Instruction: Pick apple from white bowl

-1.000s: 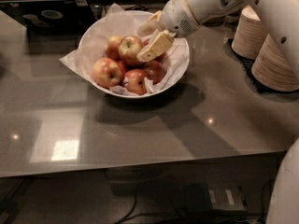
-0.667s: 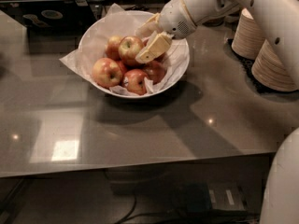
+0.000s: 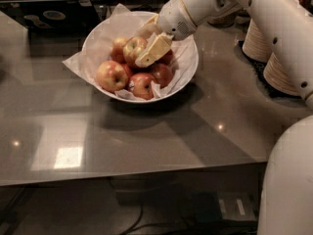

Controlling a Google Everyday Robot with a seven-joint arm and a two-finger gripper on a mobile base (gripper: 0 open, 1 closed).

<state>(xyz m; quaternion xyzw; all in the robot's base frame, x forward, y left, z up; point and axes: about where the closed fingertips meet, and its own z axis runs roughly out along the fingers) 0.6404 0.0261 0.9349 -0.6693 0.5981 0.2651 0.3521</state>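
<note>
A: One wide grey table [image 3: 146, 141] fills most of the view, glossy, with lamp glints on it. What comes next in bulk?

B: The robot's pale body [image 3: 288, 180] at the lower right edge, and its white arm [image 3: 274, 18] reaching in from the upper right, down and leftward over the table.

A: And behind the arm?

B: Stacks of pale paper plates [image 3: 274, 58] at the table's right edge, well apart from the fruit.

A: Where is the white bowl [image 3: 188, 70]?

B: At the far middle of the table, upright, lined with crinkled white paper [image 3: 73, 65] that spills over its left rim onto the table.

A: The gripper [image 3: 145, 47]?

B: Inside the bowl, over its upper right part, angled down to the left. It lies against the apple [image 3: 131, 50].

A: Is it gripping that fruit or spread around it?

B: It is spread open, not gripping.

A: Where exactly is the apple?

B: In the bowl, atop the pile, toward the back, red-orange with yellowish streaks.

A: How many others?

B: At least four. A yellow-red apple [image 3: 111, 76] sits front left, a red apple [image 3: 142, 84] front middle, a dark red apple [image 3: 162, 74] to the right just below the gripper, and a partly hidden apple [image 3: 117, 48] at the back left, touching the apple.
</note>
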